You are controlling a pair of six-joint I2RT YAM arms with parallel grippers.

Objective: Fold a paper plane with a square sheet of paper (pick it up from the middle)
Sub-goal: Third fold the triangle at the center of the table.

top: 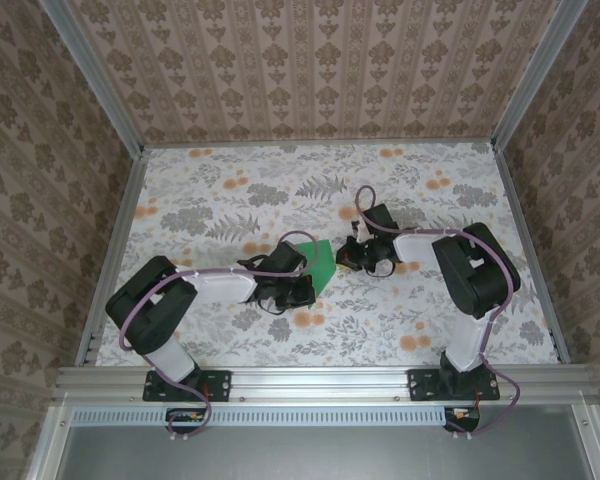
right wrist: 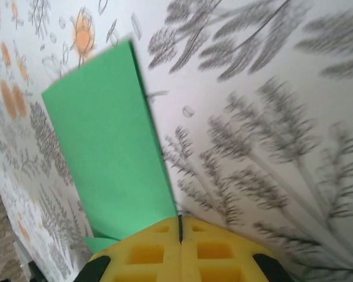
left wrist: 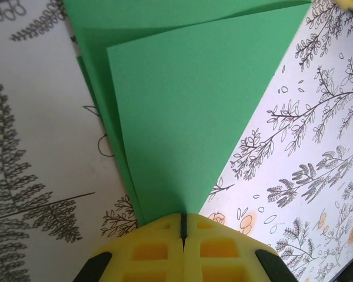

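- Left hand (left wrist: 181,222): clamped shut, no gap btwn pads, pinching narrow end of green sheet (left wrist: 188,117) at bottom centre of left wrist view. At least two overlapping layers fanning up toward top of frame.
- Right hand (right wrist: 180,223): also closed tight on same sheet, bottom centre of right wrist view, w/ a green strip running up and left from the pads.
- Top view: sheet mid-frame, btwn both hands, over the table (top: 230,190). Can't tell if resting on it or held just clear.
- Tear risk: thin paper gripped at two pts. Any pull apart or out-of-sync motion likely to rip it at a pinch.
- Slip risk: only a small tip under left pads. One sideways tug prob. enough to lose it, esp. w/ paper this smooth.
- Skewed crease if pressed flat as is: layer edges not flush at left of left wrist view, so prob. a crooked fold and a lopsided result.
- Spring-back: letting go w/ either hand before setting the crease, and flap likely to reopen.
- Snag risk: dipping too low while closed could drag or bunch the floral cloth (left wrist: 35,176) under the sheet, shifting everything off line.
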